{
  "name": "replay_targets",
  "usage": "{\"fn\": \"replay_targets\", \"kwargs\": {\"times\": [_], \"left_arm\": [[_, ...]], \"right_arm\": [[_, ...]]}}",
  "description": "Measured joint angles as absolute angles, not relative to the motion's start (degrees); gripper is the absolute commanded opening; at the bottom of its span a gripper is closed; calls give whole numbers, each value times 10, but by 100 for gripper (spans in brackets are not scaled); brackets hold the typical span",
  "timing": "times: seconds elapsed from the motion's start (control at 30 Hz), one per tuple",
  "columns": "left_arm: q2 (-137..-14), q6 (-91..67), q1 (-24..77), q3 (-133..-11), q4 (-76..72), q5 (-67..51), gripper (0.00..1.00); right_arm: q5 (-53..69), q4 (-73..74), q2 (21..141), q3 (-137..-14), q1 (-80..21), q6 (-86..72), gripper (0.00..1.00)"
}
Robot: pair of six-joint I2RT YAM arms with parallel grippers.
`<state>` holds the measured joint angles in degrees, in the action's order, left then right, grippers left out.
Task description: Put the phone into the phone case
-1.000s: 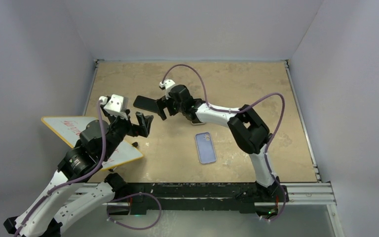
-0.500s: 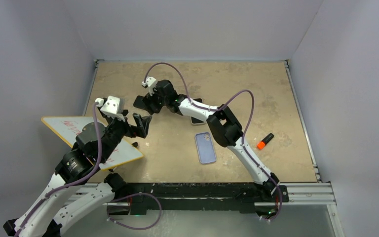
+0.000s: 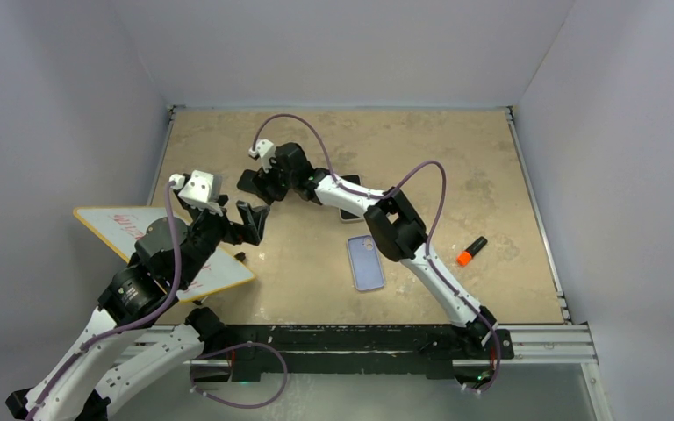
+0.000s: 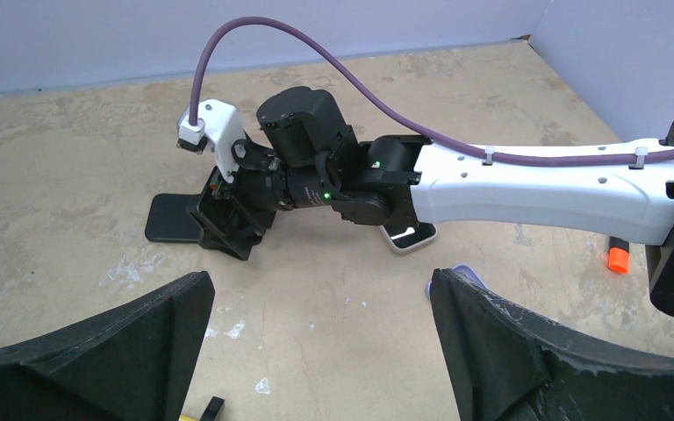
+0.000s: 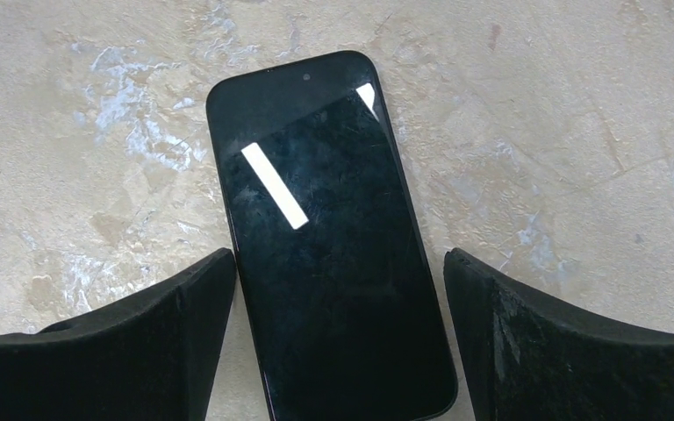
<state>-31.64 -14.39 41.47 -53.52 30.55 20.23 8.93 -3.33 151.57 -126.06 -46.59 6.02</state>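
Note:
The phone (image 5: 333, 246) is black and lies screen up on the tan table, also visible in the top view (image 3: 247, 181) left of centre. My right gripper (image 5: 338, 259) stands open astride its lower half. The left finger is almost against its edge and a gap shows at the right finger. The lilac phone case (image 3: 367, 262) lies flat mid-table, apart from the phone. My left gripper (image 4: 316, 289) hovers open over bare table near the right gripper (image 4: 233, 228), with nothing between its fingers.
A second phone in a pale case (image 3: 348, 211) lies under the right forearm. An orange marker (image 3: 469, 251) sits to the right. A whiteboard (image 3: 219, 272) lies at the near left under the left arm. Grey walls enclose the table.
The right arm has swung left and come down over the black phone, uncovering the orange marker. Its jaws have narrowed slightly. The left arm has hardly moved.

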Motion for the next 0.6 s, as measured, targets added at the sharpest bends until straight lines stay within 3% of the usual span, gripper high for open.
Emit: {"fn": "replay_targets", "kwargs": {"times": [0.43,0.6], "left_arm": [[-317,-144,415,-535,305,211,100],[-327,-144,415,-535,305,215,100]], "right_arm": [[80,-60,1425,-1111,-466,51,55],[55,-69,1360,-1011,-466,28,52]]}}
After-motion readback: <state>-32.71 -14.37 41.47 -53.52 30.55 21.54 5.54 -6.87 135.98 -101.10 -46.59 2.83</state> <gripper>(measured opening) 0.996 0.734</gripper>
